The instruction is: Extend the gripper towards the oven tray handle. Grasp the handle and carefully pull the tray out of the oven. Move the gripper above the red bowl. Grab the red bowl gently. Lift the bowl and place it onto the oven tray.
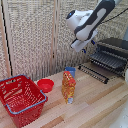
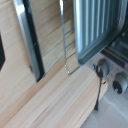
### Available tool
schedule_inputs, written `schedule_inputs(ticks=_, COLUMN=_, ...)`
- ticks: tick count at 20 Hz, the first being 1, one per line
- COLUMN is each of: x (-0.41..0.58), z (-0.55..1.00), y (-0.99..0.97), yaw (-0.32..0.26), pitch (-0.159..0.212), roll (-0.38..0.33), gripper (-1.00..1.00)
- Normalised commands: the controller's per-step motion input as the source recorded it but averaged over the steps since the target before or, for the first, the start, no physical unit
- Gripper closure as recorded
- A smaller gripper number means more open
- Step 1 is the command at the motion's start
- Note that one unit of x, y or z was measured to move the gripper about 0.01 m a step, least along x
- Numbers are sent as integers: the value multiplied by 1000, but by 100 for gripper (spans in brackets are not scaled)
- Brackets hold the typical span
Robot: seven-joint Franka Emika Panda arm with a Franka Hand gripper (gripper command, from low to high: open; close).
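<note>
The black and silver oven (image 1: 114, 46) stands at the exterior view's right with its front door (image 1: 94, 71) dropped open. The tray (image 1: 107, 59), a metal pan with a ribbed bottom, juts out of the oven's mouth over the door. In the wrist view the tray (image 2: 99, 26) fills the upper part, with the oven's knobs (image 2: 103, 67) beside it. My gripper (image 1: 82, 48) hangs in the air above the door, apart from the tray, and its fingers are too small to read. The red bowl (image 1: 45, 85) sits on the wooden table, far from the gripper.
A large red plastic basket (image 1: 21, 98) stands at the exterior view's lower left, beside the bowl. An orange box (image 1: 68, 86) stands upright mid-table with a blue carton (image 1: 70, 71) behind it. A woven screen backs the table. The door's dark bar handle (image 2: 28, 42) shows in the wrist view.
</note>
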Motion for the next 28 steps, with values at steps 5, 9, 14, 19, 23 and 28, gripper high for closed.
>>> schedule_inputs(ticks=5, x=0, z=187, y=553, yaw=-179, pitch=-3, roll=98, gripper=-100)
schedule_inputs(ticks=9, x=0, z=51, y=634, yaw=-167, pitch=0, roll=68, gripper=-100)
schedule_inputs(ticks=14, x=0, z=0, y=687, yaw=-162, pitch=-6, roll=44, gripper=-100)
schedule_inputs(ticks=19, x=0, z=-44, y=735, yaw=-143, pitch=-18, roll=52, gripper=-100)
schedule_inputs(ticks=23, x=44, z=-136, y=749, yaw=-117, pitch=-30, roll=76, gripper=-100)
schedule_inputs(ticks=28, x=37, z=-156, y=726, yaw=-97, pitch=-63, roll=128, gripper=-100)
